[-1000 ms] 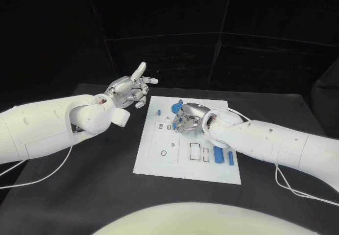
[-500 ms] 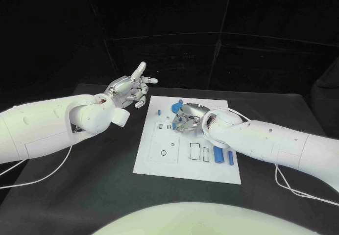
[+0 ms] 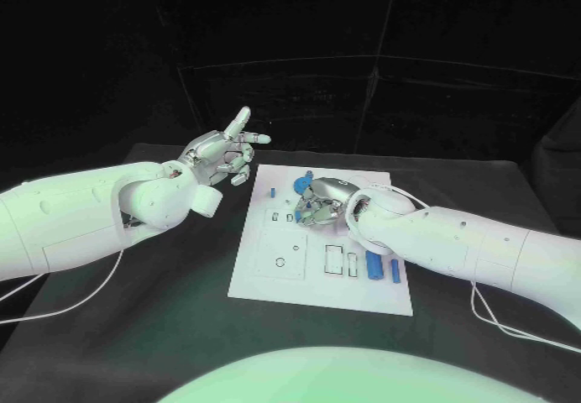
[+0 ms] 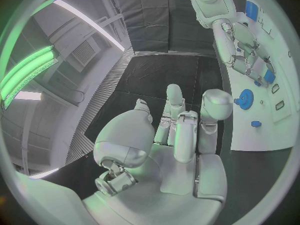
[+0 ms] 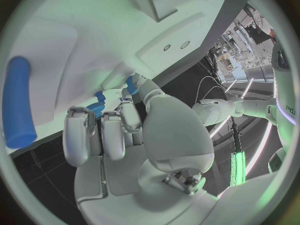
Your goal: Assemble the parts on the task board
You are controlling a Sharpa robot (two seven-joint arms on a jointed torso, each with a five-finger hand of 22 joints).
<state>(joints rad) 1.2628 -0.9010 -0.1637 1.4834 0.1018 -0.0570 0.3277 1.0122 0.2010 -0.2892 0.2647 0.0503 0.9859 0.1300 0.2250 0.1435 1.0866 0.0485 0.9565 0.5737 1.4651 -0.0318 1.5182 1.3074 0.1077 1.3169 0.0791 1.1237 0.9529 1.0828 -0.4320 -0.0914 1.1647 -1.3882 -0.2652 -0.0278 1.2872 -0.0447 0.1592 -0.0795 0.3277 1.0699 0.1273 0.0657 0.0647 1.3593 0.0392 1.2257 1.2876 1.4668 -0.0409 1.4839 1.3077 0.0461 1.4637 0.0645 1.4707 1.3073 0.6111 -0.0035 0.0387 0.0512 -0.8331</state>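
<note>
The left hand (image 3: 222, 156) is held raised just off the left edge of the task board (image 3: 285, 281), near its far corner; nothing is held in it, most of its fingers are curled inward and one is stretched up and away. On the board's far part a round blue part (image 3: 300, 180) and a small blue piece (image 3: 273, 192) are seen, both between the two hands. The right hand (image 3: 321, 203) is lowered onto the far middle of the board, its fingers curled down around small blue parts at their tips; whether one is actually pinched cannot be told. Nearer on the board's right side two long blue parts (image 3: 377, 268) are laid, their long axes running along the board's length. The right hand is judged the nearer to every part, so the coming move is taken to be its own.
</note>
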